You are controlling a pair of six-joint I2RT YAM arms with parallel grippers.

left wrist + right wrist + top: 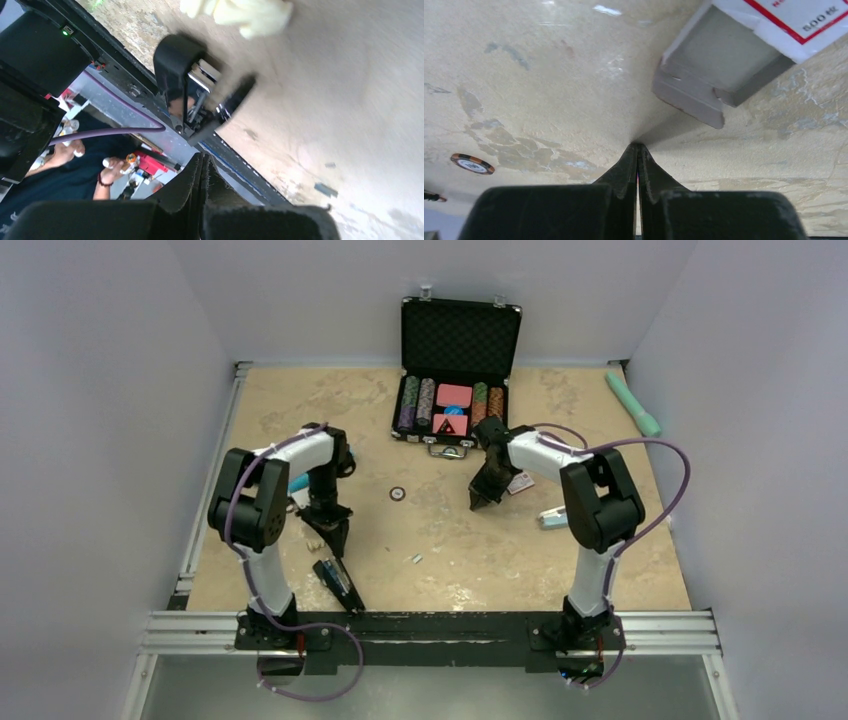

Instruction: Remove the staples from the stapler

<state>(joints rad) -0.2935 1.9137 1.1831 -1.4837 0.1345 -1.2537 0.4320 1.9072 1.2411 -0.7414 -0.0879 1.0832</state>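
Note:
The black stapler [338,585] lies on the table near the front left, just in front of my left gripper [331,531]. In the left wrist view the stapler [200,95] is blurred, its arms hinged apart with the silvery channel showing. The staples [414,559] are a tiny grey strip on the table right of the stapler; they also show in the left wrist view [325,189]. My left gripper [205,159] is shut and empty above the table. My right gripper [480,502] is shut and empty, its tips [637,146] at the table surface mid-right.
An open black case of poker chips [460,370] stands at the back. A teal tube [632,403] lies back right. A loose chip [397,494] lies mid-table. A small white box [724,65] sits beside my right gripper. A cream lump [250,12] lies near the stapler.

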